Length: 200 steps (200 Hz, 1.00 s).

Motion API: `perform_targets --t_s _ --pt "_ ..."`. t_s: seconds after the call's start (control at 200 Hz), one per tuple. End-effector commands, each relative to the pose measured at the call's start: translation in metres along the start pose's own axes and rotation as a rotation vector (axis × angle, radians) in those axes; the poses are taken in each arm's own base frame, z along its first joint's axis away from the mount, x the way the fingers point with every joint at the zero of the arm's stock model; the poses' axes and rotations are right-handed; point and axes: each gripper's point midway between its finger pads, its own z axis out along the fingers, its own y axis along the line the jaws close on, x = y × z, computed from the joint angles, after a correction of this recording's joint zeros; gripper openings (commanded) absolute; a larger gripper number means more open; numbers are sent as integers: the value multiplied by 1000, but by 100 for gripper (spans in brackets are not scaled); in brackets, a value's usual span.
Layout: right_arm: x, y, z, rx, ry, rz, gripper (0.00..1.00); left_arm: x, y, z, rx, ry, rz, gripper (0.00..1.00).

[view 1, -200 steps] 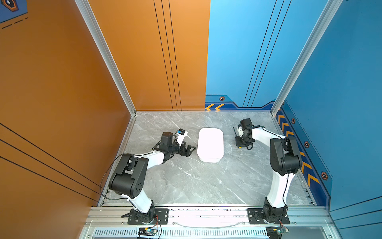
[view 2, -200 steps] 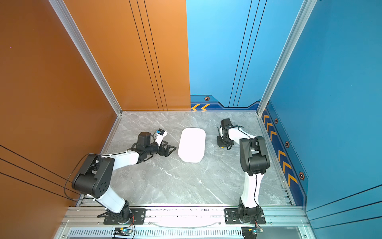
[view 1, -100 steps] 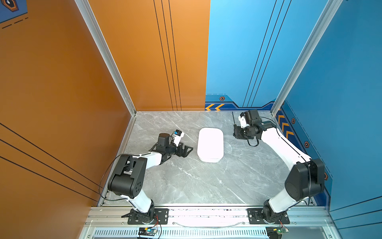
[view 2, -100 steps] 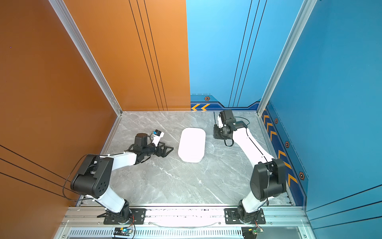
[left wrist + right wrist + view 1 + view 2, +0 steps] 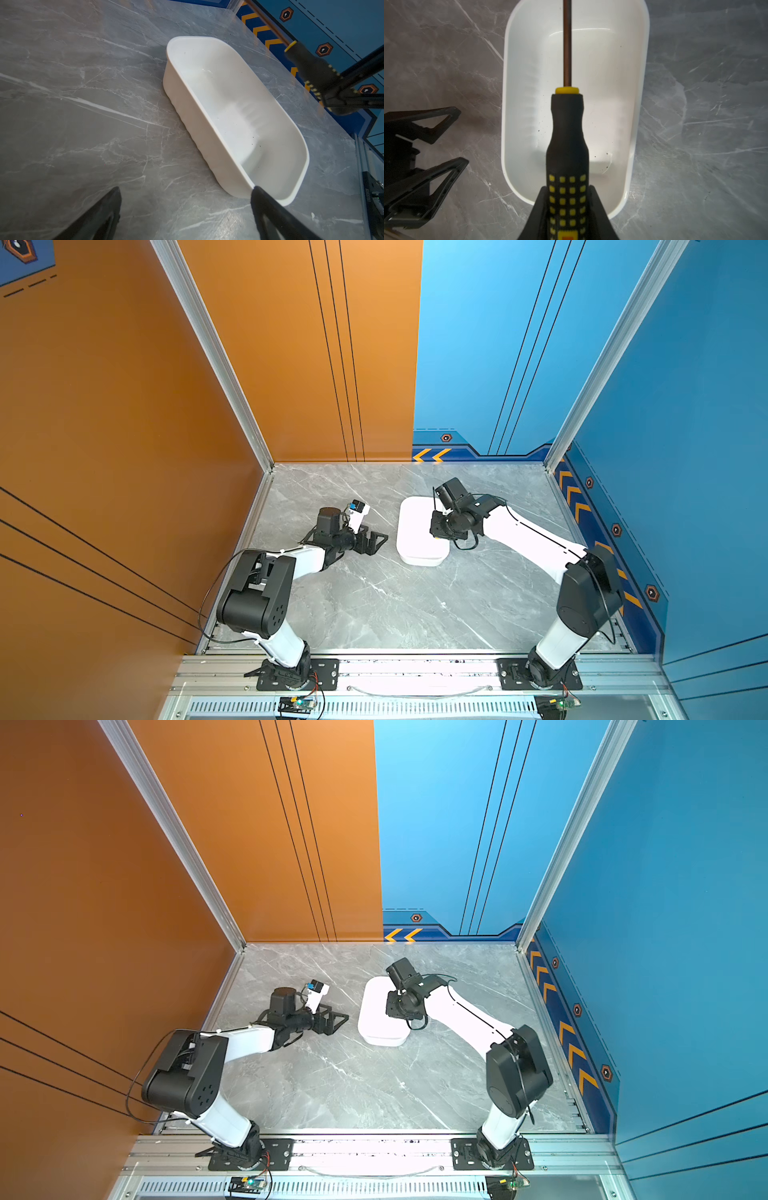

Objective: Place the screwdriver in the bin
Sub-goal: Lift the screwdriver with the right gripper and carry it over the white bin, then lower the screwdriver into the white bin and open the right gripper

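While gripping the screwdriver (image 5: 566,128), right arm (image 5: 528,533) overhangs bin (image 5: 638,99).

Screwdriver (image 5: 566,128) tip ran off R-wrist frame; bin (image 5: 415,549) rim at 3 o'clock was hidden under right claw (image 5: 438,526) in a top view.

Left jaws just beside bin (image 5: 185,104); its inside lies free

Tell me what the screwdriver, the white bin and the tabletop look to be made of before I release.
Screwdriver: matte black handle, likely rubbery plastic, with yellow squares and collar; thin, smooth brownish shaft, probably metal. Bin: glossy white plastic, judging by soft highlights and rounded moulded corners. Tabletop: grey with white veins, faint sheen; stone or marble-look laminate, cannot tell.
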Motion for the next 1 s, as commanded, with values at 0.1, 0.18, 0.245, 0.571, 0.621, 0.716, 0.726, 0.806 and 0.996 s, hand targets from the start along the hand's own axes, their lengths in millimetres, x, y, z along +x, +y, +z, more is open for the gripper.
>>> perform_targets --t_s 0.1,0.18,0.245,0.571,0.621,0.716,0.726,0.806,0.996 --pt "-6 3 18 46 -32 112 0 -2 6 -1 -20 -13 -6 98" --pt "-4 4 29 53 -17 122 0 -1 7 0 -19 -11 -9 98" --pt "-3 4 36 60 -7 128 0 -1 8 1 -19 -11 -8 98" --pt "4 10 65 88 26 123 0 1 10 3 -12 -7 -15 98" --pt "4 10 69 90 32 123 0 1 10 4 -11 -9 -14 98" --pt "4 11 74 94 37 122 0 0 10 3 -10 -15 -12 98" --pt "4 12 74 95 36 122 0 0 10 3 -9 -16 -11 98" --pt "6 10 78 105 42 119 0 -1 10 1 -8 -24 -12 98" --pt "13 5 85 128 69 103 0 -1 11 1 -1 -31 -21 98"
